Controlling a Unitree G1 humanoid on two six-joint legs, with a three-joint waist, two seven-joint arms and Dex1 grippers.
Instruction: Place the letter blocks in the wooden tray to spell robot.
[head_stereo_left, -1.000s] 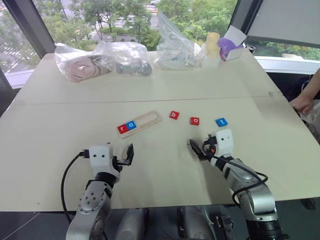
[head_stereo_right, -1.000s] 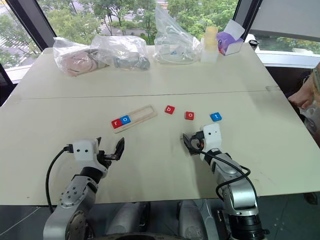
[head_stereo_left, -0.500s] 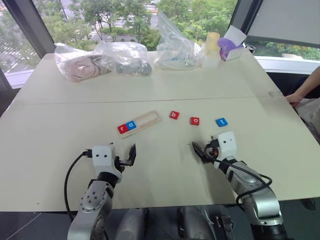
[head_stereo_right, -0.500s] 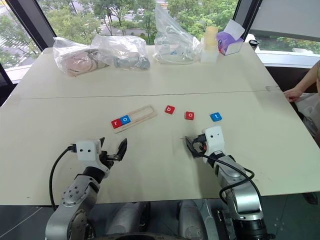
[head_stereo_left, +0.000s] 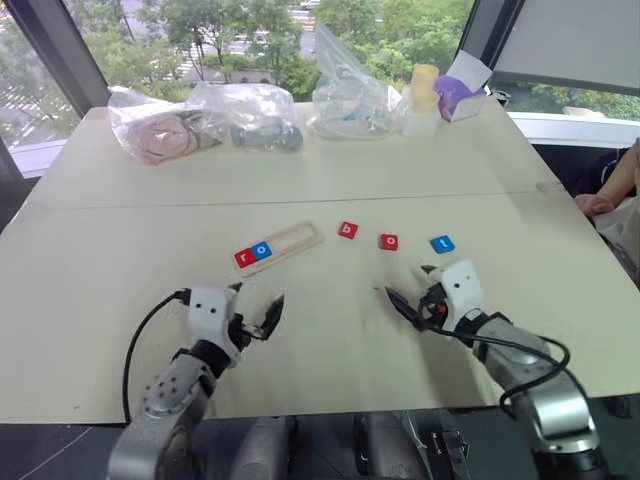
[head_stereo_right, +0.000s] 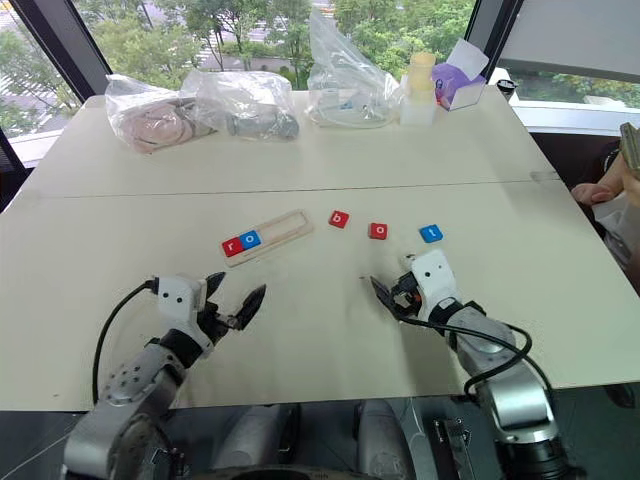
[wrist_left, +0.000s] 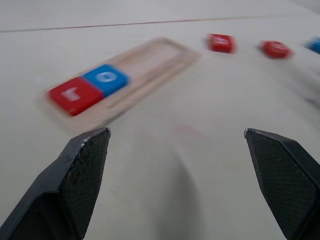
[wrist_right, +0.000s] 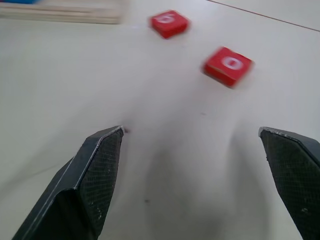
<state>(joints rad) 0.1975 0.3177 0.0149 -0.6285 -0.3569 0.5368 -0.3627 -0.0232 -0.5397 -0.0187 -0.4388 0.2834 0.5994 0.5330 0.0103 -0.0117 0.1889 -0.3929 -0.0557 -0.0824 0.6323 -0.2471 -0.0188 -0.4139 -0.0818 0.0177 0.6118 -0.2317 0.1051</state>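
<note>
Your left gripper (wrist_left: 175, 165) and right gripper (wrist_right: 192, 175) both gape empty; the wooden tray (head_stereo_left: 290, 240) sits at your eleven o'clock.

Letter blocks (head_stereo_left: 347, 230) — five: three red, two blue; wooden tray (head_stereo_left: 295, 238) — one.

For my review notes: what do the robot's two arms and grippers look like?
Both arms are silver-grey metal with rounded joints. Each wrist carries a white boxy block, and a black cable loops along each forearm. The left gripper and right gripper each have two black, pointed fingers with a fine cross-hatched texture on the inner faces.
</note>
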